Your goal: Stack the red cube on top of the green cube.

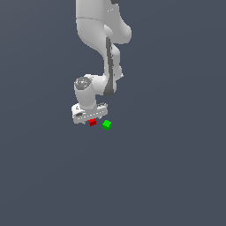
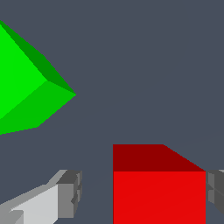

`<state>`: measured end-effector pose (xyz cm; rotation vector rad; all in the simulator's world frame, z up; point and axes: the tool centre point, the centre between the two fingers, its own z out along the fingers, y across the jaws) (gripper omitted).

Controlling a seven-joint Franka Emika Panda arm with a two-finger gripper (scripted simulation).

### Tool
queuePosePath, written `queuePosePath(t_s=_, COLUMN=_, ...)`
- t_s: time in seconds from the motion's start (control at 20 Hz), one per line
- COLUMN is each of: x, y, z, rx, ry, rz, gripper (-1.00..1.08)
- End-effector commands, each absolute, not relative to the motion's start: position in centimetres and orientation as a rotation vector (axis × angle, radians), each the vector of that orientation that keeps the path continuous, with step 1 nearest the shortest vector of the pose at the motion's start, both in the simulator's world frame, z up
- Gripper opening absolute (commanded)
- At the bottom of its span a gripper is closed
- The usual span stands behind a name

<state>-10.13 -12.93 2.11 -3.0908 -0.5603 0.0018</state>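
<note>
The red cube (image 1: 92, 122) lies on the grey floor right under the white hand of my gripper (image 1: 91, 119). In the wrist view the red cube (image 2: 159, 192) sits between the two grey fingertips of the gripper (image 2: 142, 192). One fingertip (image 2: 215, 191) is almost against the cube's side, while the other fingertip (image 2: 70, 192) stands a clear gap away, so the gripper is open around the cube. The green cube (image 1: 107, 125) rests on the floor a short way to the exterior view's right of the red one, apart from it. It looms large in the wrist view as the green cube (image 2: 26, 83).
The white arm (image 1: 103, 31) comes down from the top of the exterior view to the hand. Plain dark grey floor (image 1: 167, 167) lies all round the two cubes.
</note>
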Motion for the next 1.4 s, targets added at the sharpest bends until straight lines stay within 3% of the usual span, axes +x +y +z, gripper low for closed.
queuePosePath(t_s=0.0, x=-10.1, y=-13.0, z=2.0, rx=-3.091, ry=-0.561, rz=0.000, gripper=-1.00)
queuePosePath(t_s=0.75, x=-10.1, y=-13.0, z=2.7, rx=-3.092, ry=-0.560, rz=0.000, gripper=-1.00)
queuePosePath(t_s=1.35, x=-10.2, y=-12.9, z=9.0, rx=-3.092, ry=-0.561, rz=0.000, gripper=-1.00)
